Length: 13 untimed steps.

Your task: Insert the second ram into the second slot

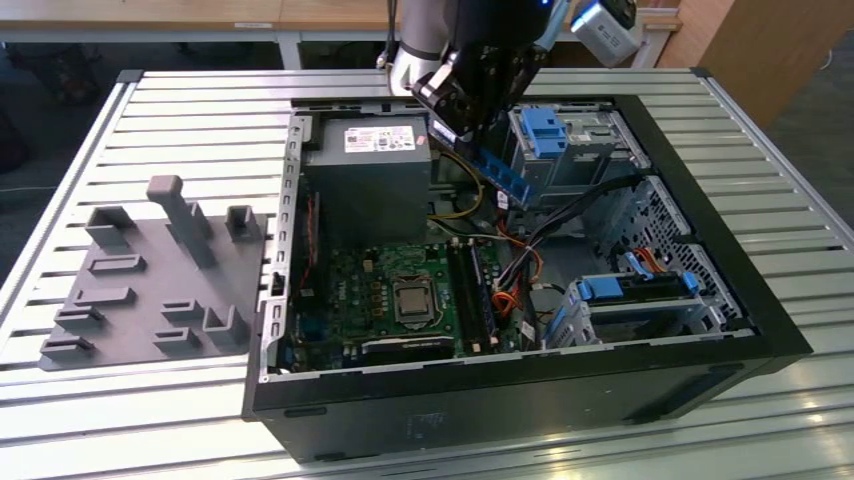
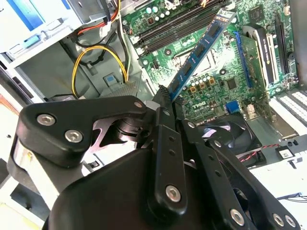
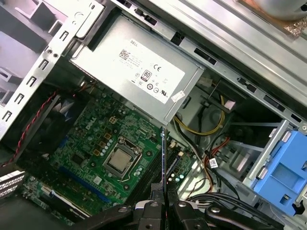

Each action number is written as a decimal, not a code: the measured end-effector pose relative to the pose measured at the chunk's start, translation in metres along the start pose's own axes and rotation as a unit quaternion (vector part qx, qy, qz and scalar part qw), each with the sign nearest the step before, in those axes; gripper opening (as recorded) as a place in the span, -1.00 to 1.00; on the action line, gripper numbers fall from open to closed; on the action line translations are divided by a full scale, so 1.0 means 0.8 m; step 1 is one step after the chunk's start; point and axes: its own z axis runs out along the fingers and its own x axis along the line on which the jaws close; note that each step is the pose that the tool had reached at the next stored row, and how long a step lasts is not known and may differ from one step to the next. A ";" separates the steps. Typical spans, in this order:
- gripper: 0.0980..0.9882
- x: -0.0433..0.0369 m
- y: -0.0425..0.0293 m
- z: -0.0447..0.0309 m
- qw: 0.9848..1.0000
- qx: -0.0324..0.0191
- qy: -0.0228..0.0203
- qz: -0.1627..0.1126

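- The second ram (image 2: 199,52) is up in the air, a dark-blue stick pinched partway along, one end slanting out over the green motherboard (image 2: 216,81)
- In the first wrist view the second ram (image 3: 163,158) shows edge-on, a thin line rising from the gripper (image 3: 163,194)
- The gripper (image 2: 165,96) has its jaws clamped together on the stick, and the ram touches no socket
- The memory slots (image 2: 177,21) lie on the board beyond the stick's far end; whether one is already filled, I cannot tell
- In the exterior view the ram (image 1: 505,180) hangs under the gripper (image 1: 467,130), inside the open computer case (image 1: 534,385), between the grey power supply (image 1: 367,170) and a bright blue drive bracket (image 1: 545,130)
- The processor socket (image 1: 411,298) sits mid-board, the slots (image 1: 474,290) just beside it on the exterior view's right
- Outside the case, on the exterior view's left, a grey fixture tray (image 1: 147,280) rests on the slatted table (image 1: 160,100)
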 end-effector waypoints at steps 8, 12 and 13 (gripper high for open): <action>-0.91 0.000 0.0000 0.0003 1.000 0.000 0.000 0.012; -0.91 0.000 -0.0001 0.0006 1.000 0.000 -0.001 0.020; -0.91 0.000 -0.0001 0.0007 1.000 0.000 -0.001 0.022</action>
